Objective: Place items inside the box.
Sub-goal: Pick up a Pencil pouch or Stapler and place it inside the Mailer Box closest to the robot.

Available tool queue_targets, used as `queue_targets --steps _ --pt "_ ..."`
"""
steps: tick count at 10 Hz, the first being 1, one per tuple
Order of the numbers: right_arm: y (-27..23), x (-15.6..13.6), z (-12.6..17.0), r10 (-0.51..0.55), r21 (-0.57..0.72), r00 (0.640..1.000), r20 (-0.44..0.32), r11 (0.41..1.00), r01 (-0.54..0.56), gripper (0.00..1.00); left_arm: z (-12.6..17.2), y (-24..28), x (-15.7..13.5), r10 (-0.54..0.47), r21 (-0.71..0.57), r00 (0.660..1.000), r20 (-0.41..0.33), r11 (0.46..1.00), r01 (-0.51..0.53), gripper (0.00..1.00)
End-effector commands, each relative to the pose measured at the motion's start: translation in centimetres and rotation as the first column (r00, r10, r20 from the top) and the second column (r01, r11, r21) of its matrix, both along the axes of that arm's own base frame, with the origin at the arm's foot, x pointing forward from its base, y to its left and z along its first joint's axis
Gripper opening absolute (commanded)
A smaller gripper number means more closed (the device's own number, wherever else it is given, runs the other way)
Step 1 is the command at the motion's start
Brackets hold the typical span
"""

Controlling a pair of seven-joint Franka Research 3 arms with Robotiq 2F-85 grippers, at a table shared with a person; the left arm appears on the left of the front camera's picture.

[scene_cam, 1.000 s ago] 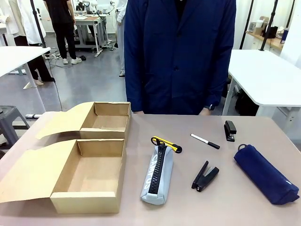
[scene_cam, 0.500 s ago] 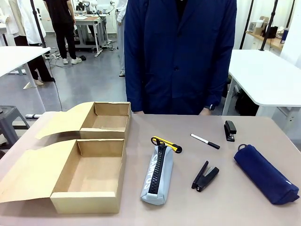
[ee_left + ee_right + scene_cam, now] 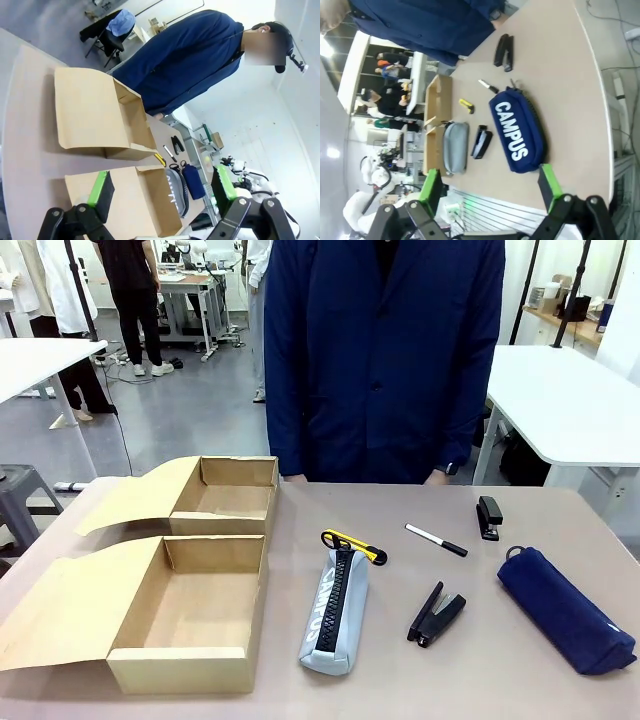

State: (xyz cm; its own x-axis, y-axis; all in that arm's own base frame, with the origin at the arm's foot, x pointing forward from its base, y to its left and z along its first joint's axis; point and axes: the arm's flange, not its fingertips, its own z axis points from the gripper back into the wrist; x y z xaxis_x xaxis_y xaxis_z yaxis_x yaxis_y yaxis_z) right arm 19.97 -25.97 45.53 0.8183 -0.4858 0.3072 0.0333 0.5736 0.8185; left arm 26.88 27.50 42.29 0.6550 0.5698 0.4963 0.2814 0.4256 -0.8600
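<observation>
Nothing's shifted vs a sec ago: grey pouch (image 3: 333,612), utility knife (image 3: 353,546) at its far end, pen (image 3: 435,540) and black clip tool (image 3: 436,615) lie on the table (image 3: 400,680) right of the open box (image 3: 180,670). Its flaps are folded back, prob. so I can drop straight in. Left gripper (image 3: 161,187) and right gripper (image 3: 489,182) both gape wide, empty; nothing picked yet.

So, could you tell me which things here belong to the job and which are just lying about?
Job: open brown cardboard box, grey fabric pencil pouch, yellow-and-black utility knife, slim white-and-black pen, black clip-like tool.
Likely lying about: navy fabric pouch, small black stapler.
</observation>
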Motion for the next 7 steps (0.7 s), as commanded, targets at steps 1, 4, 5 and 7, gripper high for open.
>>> queue_targets --steps 1,4,5,7 --pt "5.2 2.3 1.9 0.005 -0.21 0.999 -0.052 0.978 -0.016 1.0 0.2 0.0 0.1 0.004 0.007 0.999 0.035 1.0 -0.004 1.0" --pt "19.1 8.4 4.7 0.255 -0.498 0.958 -0.132 0.818 -0.287 1.0 0.2 0.0 0.1 0.004 0.007 0.999 0.035 1.0 -0.004 1.0" --pt "22.2 9.7 4.9 0.279 -0.582 0.949 -0.146 0.751 -0.311 1.0 0.2 0.0 0.1 0.004 0.007 0.999 0.035 1.0 -0.004 1.0" --pt "17.5 9.1 4.8 0.268 -0.445 0.952 -0.148 0.842 -0.306 1.0 0.2 0.0 0.1 0.004 0.007 0.999 0.035 1.0 -0.004 1.0"
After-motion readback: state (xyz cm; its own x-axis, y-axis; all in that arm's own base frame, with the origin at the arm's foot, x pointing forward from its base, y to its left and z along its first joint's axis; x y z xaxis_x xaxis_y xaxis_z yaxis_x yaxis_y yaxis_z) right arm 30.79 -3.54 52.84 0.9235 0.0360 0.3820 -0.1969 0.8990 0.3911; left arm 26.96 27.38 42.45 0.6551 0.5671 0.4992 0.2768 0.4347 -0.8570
